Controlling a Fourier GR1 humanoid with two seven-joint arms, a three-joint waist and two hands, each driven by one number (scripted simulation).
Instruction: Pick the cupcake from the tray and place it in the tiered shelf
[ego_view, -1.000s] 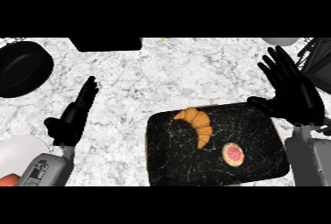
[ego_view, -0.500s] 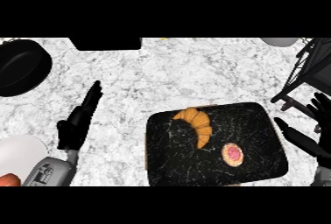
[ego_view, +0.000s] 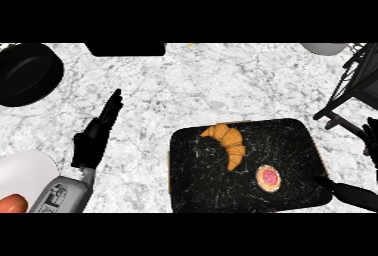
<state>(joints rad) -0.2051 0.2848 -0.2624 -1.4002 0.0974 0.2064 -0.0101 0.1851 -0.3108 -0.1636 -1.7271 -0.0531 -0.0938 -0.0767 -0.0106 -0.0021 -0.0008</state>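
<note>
Left robot hand (ego_view: 94, 135) straight-fingered on counter, right robot hand (ego_view: 354, 192) splayed beside tray (ego_view: 295, 145)

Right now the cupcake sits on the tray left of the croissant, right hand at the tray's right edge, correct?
Not quite. In the head view the cupcake sits right of the croissant, lower on the tray. The right hand is at the tray's right edge, as you said.

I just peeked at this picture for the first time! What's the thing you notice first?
The big black tray at lower right stands out, with a golden croissant at its upper left and a small pink-topped cupcake beside it. The robot's left hand rests open on the marble counter. A black frying pan sits upper left.
</note>
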